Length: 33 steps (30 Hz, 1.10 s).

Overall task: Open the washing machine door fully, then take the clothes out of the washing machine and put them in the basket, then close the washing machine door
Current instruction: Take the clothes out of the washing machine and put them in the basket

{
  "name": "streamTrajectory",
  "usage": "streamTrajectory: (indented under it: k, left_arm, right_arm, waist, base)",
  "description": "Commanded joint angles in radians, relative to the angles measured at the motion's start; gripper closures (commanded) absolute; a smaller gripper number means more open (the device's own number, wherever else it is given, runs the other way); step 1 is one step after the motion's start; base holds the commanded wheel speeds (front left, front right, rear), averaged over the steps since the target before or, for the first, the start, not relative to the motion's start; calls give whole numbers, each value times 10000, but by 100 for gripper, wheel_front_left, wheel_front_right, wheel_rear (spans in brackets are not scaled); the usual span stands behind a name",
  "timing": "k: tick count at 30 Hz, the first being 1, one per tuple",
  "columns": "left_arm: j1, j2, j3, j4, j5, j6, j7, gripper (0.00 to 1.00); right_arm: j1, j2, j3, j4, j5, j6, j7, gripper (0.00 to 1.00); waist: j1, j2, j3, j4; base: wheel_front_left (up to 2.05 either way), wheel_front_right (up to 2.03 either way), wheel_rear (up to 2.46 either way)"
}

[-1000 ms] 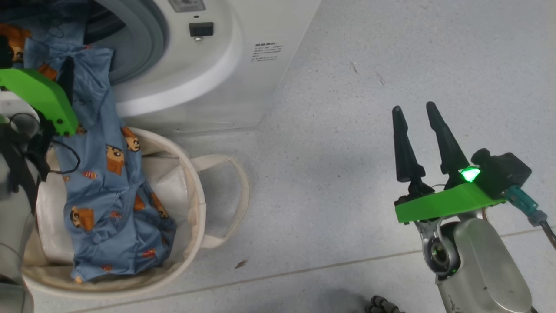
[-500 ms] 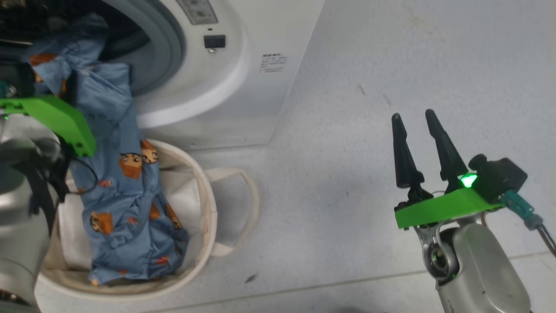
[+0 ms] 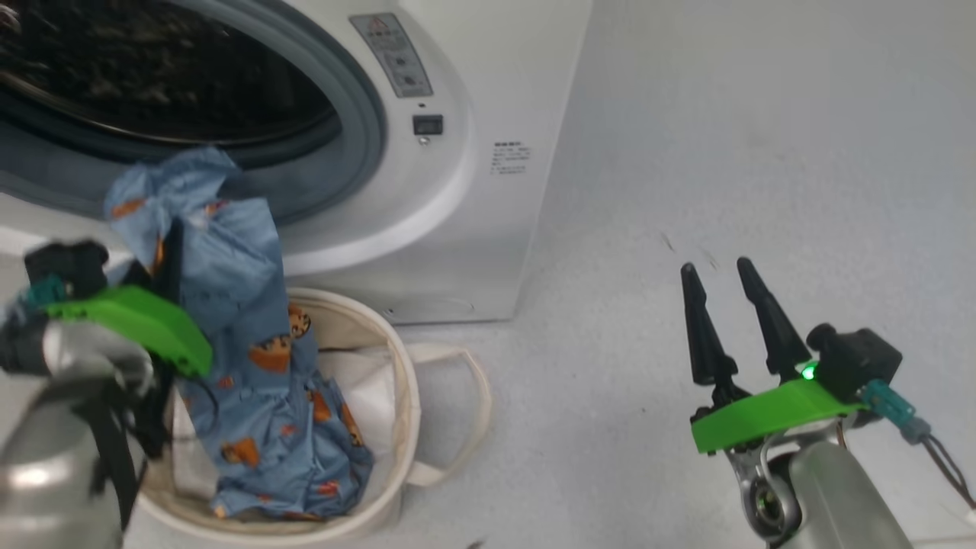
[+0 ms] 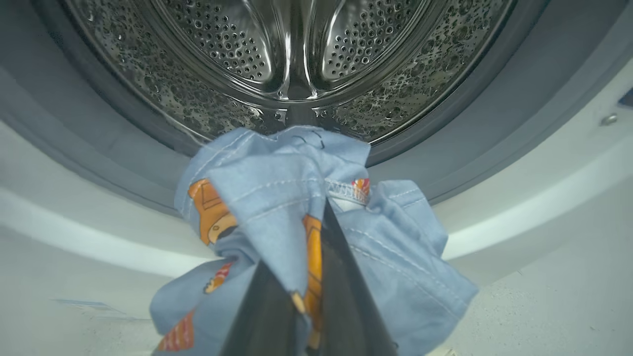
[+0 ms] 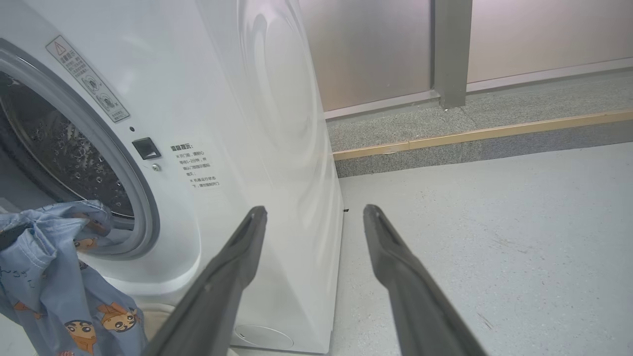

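Observation:
The clothes [image 3: 252,358], light blue with orange-brown cartoon figures, hang from my left gripper [image 3: 171,255], which is shut on their top bunch. Their lower end lies inside the cream basket [image 3: 404,396] on the floor before the white washing machine [image 3: 473,191]. In the left wrist view my left gripper [image 4: 324,210] pinches the clothes [image 4: 277,188] just in front of the steel drum [image 4: 292,49] and grey rubber ring [image 4: 74,143]. My right gripper [image 3: 715,265] stands open over bare floor to the right, nothing between its fingers. The washing machine door is out of view.
The basket's loop handle [image 3: 476,396] sticks out to the right. In the right wrist view the open right gripper [image 5: 315,210] points at the machine's side panel [image 5: 277,123]; behind it run a raised step [image 5: 470,133] and a wall.
The head camera has shifted, so more of the drum opening shows. My left gripper, holding the clothes, has come back a little from the opening. The right arm has moved a little.

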Motion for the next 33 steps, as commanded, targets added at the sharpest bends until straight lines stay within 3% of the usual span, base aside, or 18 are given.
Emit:
streamTrajectory:
  k: [1, 6, 12, 18, 24, 33]
  left_arm:
    - [451, 508, 574, -729, 36, 195, -120, 100]
    - [2251, 289, 1097, -2052, 24, 416, -122, 100]
    - [3100, 9, 1448, -2147, -114, 364, -122, 100]
    - [2989, -365, 1862, -1078, 72, 105, -123, 100]
    - [2029, -864, 1606, 1549, -223, -209, -8, 100]
    - [1430, -848, 1504, 2618, -782, -240, 561, 100]
  right_arm:
    - [126, 24, 240, -224, -81, 75, -92, 0]
    - [285, 24, 272, -156, -112, 75, -92, 0]
    - [235, 24, 314, -169, -156, 75, -92, 0]
    - [31, 24, 188, -400, -78, 75, -92, 0]
    - [-227, 24, 55, -739, -150, 75, -92, 0]
    - [-461, 24, 38, -1022, -78, 75, -92, 0]
  waist:
    - [0, 0, -372, 199]
    - [0, 0, -661, 293]
    - [0, 0, -602, 294]
    - [0, 0, -114, 51]
    - [0, 0, 826, -428]
    - [0, 0, 1689, -831]
  base:
    - [0, 0, 0]
    - [0, 0, 0]
    - [0, 0, 0]
    - [0, 0, 0]
    - [0, 0, 0]
    - [0, 0, 0]
